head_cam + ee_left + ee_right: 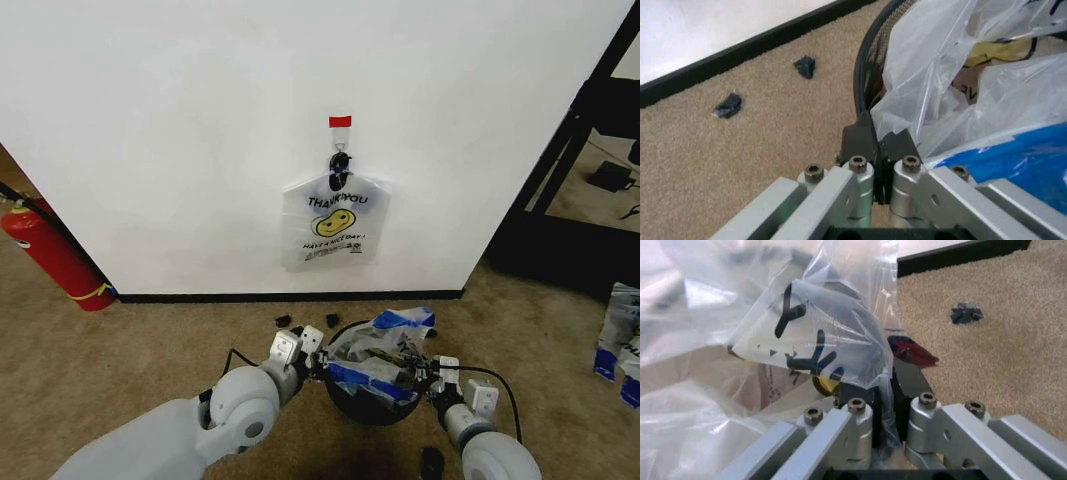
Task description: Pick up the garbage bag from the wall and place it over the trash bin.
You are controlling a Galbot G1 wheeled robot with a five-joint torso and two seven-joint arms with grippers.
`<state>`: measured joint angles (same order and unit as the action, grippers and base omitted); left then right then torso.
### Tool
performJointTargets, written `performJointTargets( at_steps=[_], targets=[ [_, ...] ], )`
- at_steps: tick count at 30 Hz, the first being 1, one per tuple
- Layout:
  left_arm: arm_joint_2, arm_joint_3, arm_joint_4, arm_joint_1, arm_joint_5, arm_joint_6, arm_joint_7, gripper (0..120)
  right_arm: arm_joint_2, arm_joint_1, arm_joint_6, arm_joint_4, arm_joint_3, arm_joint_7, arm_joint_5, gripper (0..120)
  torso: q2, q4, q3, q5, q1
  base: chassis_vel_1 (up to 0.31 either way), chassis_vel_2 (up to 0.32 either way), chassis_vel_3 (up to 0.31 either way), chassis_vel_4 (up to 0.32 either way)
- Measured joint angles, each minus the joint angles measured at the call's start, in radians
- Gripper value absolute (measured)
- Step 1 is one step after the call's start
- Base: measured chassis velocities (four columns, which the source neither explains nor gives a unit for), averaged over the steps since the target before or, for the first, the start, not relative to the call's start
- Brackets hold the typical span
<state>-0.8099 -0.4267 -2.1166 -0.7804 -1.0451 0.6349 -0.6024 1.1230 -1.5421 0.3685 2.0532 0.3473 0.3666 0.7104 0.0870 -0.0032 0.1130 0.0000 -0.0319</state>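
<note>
Both grippers, left (881,142) and right (883,390), pinch the garbage bag (385,350); I'd spread evenly over the trash bin (345,395), nine and three o'clock.

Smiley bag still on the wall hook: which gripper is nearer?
Left, marginally. The left gripper sits below the hanging bag, slightly to its left at the trash bin; the right gripper is farther right.

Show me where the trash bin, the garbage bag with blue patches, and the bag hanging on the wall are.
trash bin (362,408): head view, front mesh wall.
garbage bag (405,320): head view, blue-patched upper edge.
hanging smiley bag (335,225): head view, yellow face.
</note>
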Motion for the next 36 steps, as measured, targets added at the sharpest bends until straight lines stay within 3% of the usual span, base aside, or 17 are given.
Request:
performJointTargets(
  at_steps=[4, 7, 11, 13, 17, 19, 21, 26, 28, 31, 36],
  targets=[
    [0.018, 0.003, -0.035, -0.012, -0.01, 0.006, 0.004, 0, 0.002, 0.0, 0.0, 0.0, -0.001, 0.0, 0.001, 1, 0.0, 0.0001, 0.0, -0.0001, 0.0, 0.0, 0.0, 0.0, 0.0],
    [0.018, 0.0, -0.059, -0.013, -0.014, 0.011, 0.011, 7, 0.003, 0.0, -0.001, -0.002, -0.004, -0.002, 0.0, 1, 0.0, 0.0, 0.0, -0.0001, 0.0, 0.0, 0.0, 0.0, 0.0],
    [0.029, 0.002, -0.132, -0.01, -0.004, 0.022, 0.024, 26, 0.003, 0.002, -0.003, -0.008, -0.007, -0.013, -0.002, 1, 0.0, -0.0001, 0.0, -0.0002, 0.0, 0.0, 0.0, 0.0, 0.0],
    [0.034, 0.004, -0.14, -0.009, -0.004, 0.023, 0.026, 27, 0.003, 0.002, -0.003, -0.009, -0.007, -0.014, -0.003, 1, 0.0, -0.0001, 0.0, -0.0003, 0.0, 0.0, 0.0, 0.0, 0.0],
    [0.084, 0.039, -0.214, 0.02, 0.007, 0.025, 0.057, 44, 0.004, 0.006, -0.009, -0.017, -0.011, -0.026, -0.01, 1, 0.0, 0.0001, 0.0, -0.0001, 0.0, 0.0, 0.0, 0.0, 0.0],
    [0.091, 0.036, -0.219, 0.055, 0.03, 0.021, 0.081, 54, 0.004, 0.009, -0.01, -0.02, -0.013, -0.028, -0.012, 1, 0.0, 0.0002, 0.0, 0.0, 0.0, 0.0, 0.0, 0.0, 0.0],
    [0.091, 0.031, -0.219, 0.065, 0.037, 0.02, 0.087, 56, 0.004, 0.01, -0.01, -0.02, -0.014, -0.028, -0.012, 1, 0.0, 0.0002, 0.0, 0.0, 0.0, 0.0, 0.0, 0.0, 0.0],
    [0.031, -0.136, -0.118, 0.236, 0.132, 0.016, 0.165, 79, 0.007, 0.011, -0.009, -0.019, -0.016, -0.027, -0.009, 1, 0.0, -0.0003, 0.0, 0.0, 0.0, 0.0, 0.0, 0.0, 0.0],
    [0.03, -0.139, -0.116, 0.238, 0.133, 0.016, 0.166, 81, 0.007, 0.011, -0.009, -0.019, -0.016, -0.027, -0.009, 1, 0.0, -0.0003, 0.0, 0.0, 0.0, 0.0, 0.0, 0.0, 0.0],
    [-0.01, -0.235, -0.038, 0.305, 0.196, 0.012, 0.195, 95, 0.01, 0.011, -0.007, -0.019, -0.015, -0.026, -0.009, 1, 0.0, 0.0, 0.0, 0.0, 0.0, 0.0, 0.0, 0.0, 0.0],
    [-0.037, -0.291, 0.019, 0.35, 0.228, -0.001, 0.206, 100, 0.01, 0.012, -0.006, -0.021, -0.013, -0.025, -0.009, 1, 0.0, -0.0001, 0.0, 0.0002, 0.0, 0.0, 0.0, 0.0, 0.0]
  ],
)
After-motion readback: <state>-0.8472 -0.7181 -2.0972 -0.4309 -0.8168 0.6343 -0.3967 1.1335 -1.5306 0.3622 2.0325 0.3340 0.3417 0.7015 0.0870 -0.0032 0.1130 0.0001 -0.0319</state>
